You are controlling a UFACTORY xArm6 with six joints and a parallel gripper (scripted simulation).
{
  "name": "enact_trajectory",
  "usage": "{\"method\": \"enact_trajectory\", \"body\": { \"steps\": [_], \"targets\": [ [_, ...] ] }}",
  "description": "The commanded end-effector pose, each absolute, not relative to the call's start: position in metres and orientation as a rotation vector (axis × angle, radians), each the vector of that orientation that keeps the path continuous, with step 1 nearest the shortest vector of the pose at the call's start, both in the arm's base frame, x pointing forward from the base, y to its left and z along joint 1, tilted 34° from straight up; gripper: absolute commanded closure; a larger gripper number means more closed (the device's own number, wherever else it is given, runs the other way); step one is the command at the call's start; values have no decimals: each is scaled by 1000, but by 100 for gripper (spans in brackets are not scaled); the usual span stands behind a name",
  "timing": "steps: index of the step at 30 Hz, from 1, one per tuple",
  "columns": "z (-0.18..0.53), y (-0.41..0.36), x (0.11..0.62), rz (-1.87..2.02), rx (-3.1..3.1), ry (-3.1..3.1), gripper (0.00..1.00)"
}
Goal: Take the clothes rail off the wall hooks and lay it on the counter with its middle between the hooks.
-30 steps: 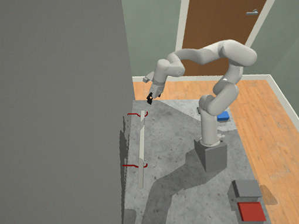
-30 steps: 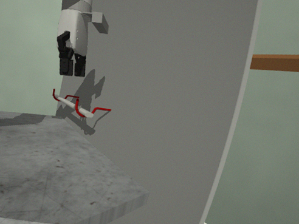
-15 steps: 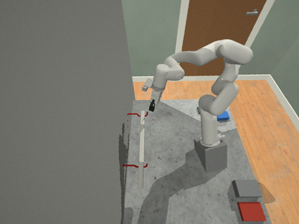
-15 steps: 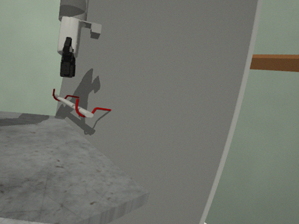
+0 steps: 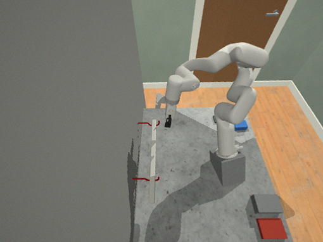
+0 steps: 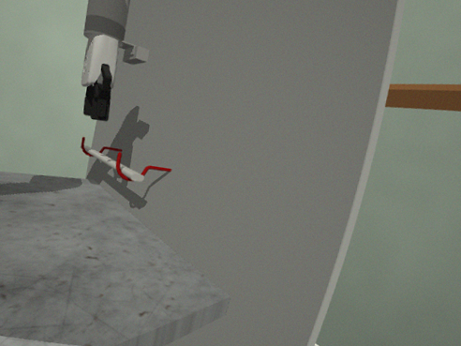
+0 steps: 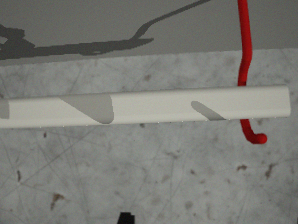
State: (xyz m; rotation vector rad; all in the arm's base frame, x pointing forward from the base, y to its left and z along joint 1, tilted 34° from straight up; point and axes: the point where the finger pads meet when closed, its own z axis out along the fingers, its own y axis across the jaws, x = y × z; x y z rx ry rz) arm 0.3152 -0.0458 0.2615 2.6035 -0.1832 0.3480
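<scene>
Clothes rail (image 6: 115,164) hangs hooked below the open gripper (image 6: 97,103).

Top looks down; exterior sideways; wrist close (all share rail (image 7: 150,106)).

The arm (image 5: 223,63) is built of smooth, rounded links in a pale grey-white, joined by bulging cylindrical joints with no cables showing. Its lowest column has a flanged collar with small stubs and stands on a square dark grey pedestal (image 5: 239,177). The last link carries a darker grey band above a white wrist block, with a small grey boxy module (image 6: 134,52) jutting from its side. The hand (image 6: 97,101) is matt black and blocky.
</scene>
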Motion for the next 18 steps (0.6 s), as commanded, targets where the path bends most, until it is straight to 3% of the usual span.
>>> {"method": "enact_trajectory", "body": {
  "steps": [1,18],
  "targets": [
    [250,-28,314,278,2614,5,0],
    [222,10,304,106,2574,456,0]
  ]
}}
